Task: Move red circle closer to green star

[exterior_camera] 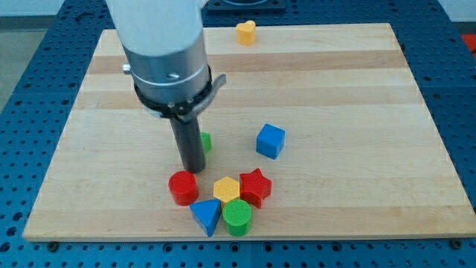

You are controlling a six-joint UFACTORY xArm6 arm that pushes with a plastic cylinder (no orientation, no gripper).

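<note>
Wooden board on a blue table holds the blocks; nearest are a blue triangle and green circle, then a yellow hexagon, a red star and the red circle; my tip sits just behind the red circle, maybe touching; no claw here, only a rod. Behind the rod peeks a green block, likely the green star, near the red circle; a small push is left. Farther are a blue cube and a yellow heart.

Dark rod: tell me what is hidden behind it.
A green block peeks out at the rod's right edge; most of it is covered, so its shape cannot be told. My tip sits just behind the red circle.
</note>
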